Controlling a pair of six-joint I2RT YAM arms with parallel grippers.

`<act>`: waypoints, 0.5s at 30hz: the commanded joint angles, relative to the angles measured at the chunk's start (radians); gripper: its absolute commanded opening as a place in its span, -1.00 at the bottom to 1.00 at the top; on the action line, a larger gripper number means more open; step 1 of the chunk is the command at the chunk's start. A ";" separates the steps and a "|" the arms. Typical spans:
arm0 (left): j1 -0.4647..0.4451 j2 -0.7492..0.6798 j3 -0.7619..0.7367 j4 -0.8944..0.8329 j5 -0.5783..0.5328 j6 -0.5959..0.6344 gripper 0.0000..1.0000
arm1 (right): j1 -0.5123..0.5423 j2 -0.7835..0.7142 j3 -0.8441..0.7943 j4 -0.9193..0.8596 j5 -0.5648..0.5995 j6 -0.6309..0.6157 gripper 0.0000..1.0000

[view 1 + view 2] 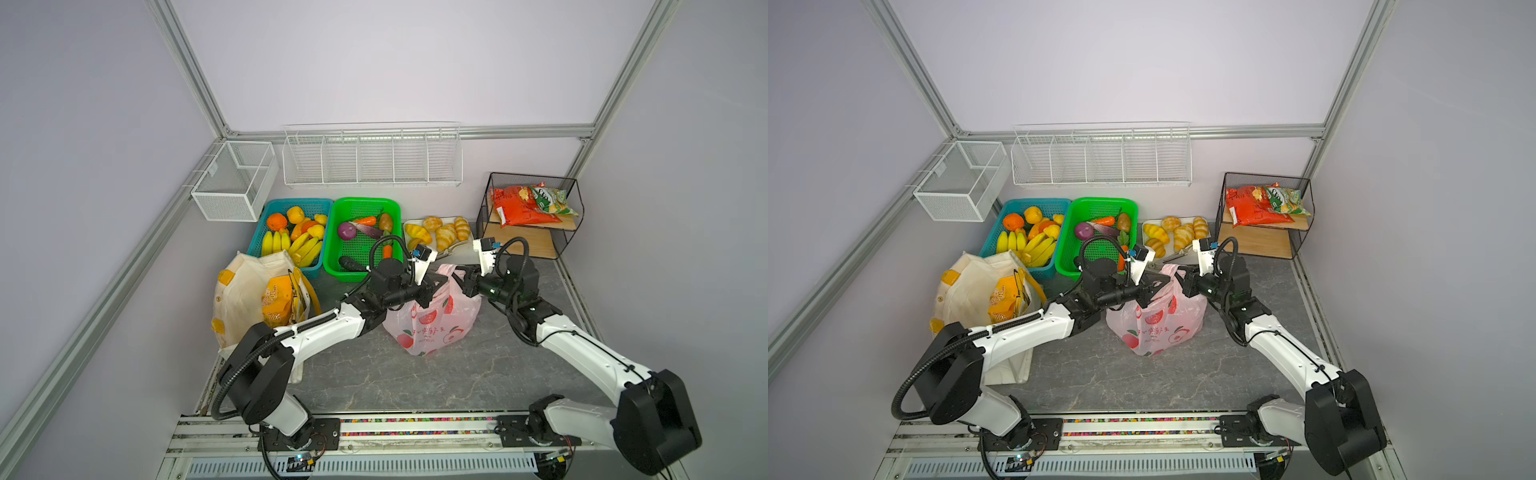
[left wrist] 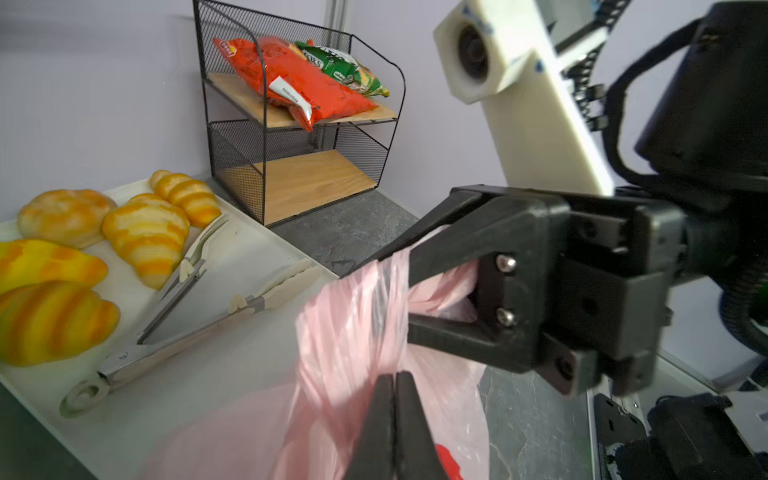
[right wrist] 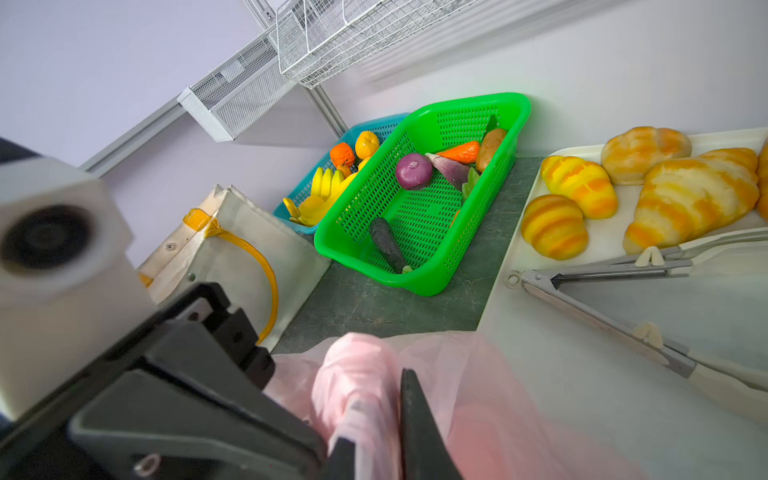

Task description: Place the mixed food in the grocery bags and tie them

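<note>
The pink bag (image 1: 432, 324) (image 1: 1156, 320) with apple prints stands mid-table, its handles bunched at the top. My left gripper (image 1: 437, 286) (image 2: 395, 376) is shut on the pink plastic below the bunch. From the other side my right gripper (image 1: 461, 276) (image 3: 378, 432) holds the twisted handle (image 2: 353, 316), which fills the narrow gap between its fingers. The cream tote (image 1: 245, 291) (image 1: 967, 286) stands at the left with an orange packet (image 1: 276, 305) in its mouth. A purple onion (image 3: 413, 171) and a dark eggplant (image 3: 388, 245) lie in the green basket (image 1: 361, 202).
A blue basket (image 1: 299, 201) of bananas and oranges sits behind the tote. The white tray (image 2: 187, 374) with croissants and tongs lies just behind the pink bag. A black rack (image 1: 536, 245) at the back right holds red and green packets (image 2: 299, 83). White wire baskets (image 1: 372, 158) hang on the wall.
</note>
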 commanded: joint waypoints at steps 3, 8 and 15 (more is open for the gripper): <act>-0.004 0.060 -0.012 0.155 -0.049 -0.090 -1.00 | 0.003 0.011 -0.005 0.091 -0.035 -0.043 -0.64; -0.003 0.095 0.023 0.133 -0.024 -0.075 -1.00 | 0.004 0.007 -0.012 0.064 -0.017 -0.084 -0.58; -0.009 0.105 -0.009 0.167 0.006 -0.097 -1.00 | 0.002 0.023 0.021 -0.012 0.052 -0.092 -0.55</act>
